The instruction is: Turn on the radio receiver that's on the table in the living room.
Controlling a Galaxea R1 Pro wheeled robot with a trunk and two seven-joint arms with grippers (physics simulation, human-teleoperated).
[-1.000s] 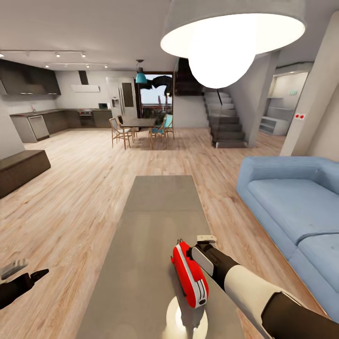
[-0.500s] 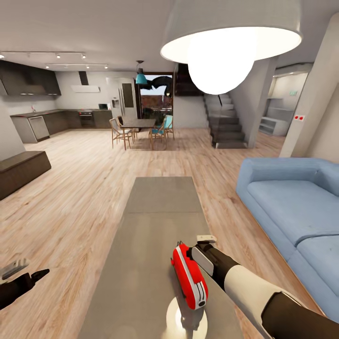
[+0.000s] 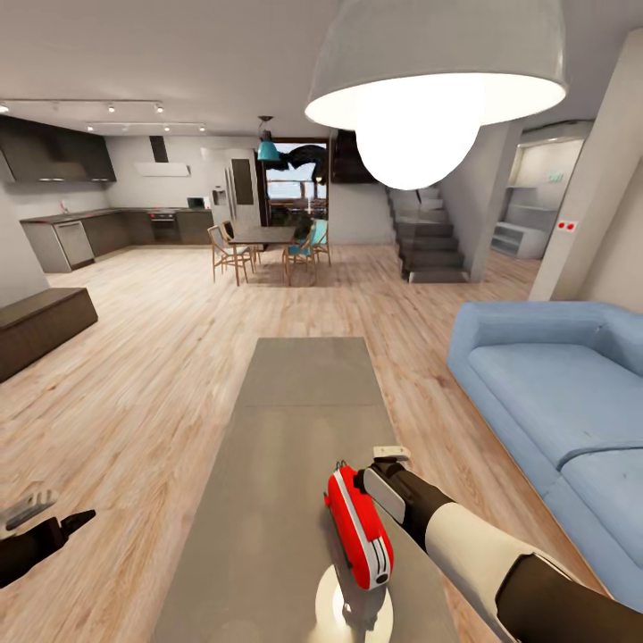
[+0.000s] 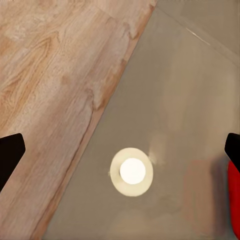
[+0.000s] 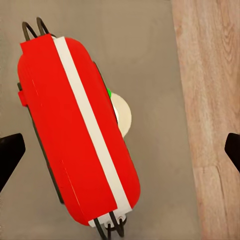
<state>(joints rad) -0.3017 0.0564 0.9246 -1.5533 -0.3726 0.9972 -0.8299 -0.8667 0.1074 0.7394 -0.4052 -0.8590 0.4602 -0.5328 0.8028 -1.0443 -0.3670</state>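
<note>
The radio receiver [image 3: 357, 527] stands on edge on the near end of the grey table [image 3: 295, 393], red with a white side band. My right gripper [image 3: 373, 469] hovers just over its far right end, open. From the right wrist view the radio [image 5: 75, 135] lies below and between the widely spread dark fingertips [image 5: 10, 155], with its wire handle loops at both ends and a small green spot [image 5: 108, 92] at its edge. My left gripper [image 3: 49, 513] hangs open over the floor, left of the table. A sliver of the radio [image 4: 234, 200] shows in the left wrist view.
A blue sofa [image 3: 554, 393] runs along the table's right side. The white dome pendant lamp [image 3: 429, 80] hangs overhead, mirrored as a bright disc [image 4: 132, 171] on the tabletop. A dark brown bench [image 3: 40, 326] sits far left. Kitchen, dining chairs and stairs lie beyond open plank floor.
The room in the picture has drifted slightly downward, so the camera moved. The radio has drifted slightly down too, while both arms keep their places in the picture.
</note>
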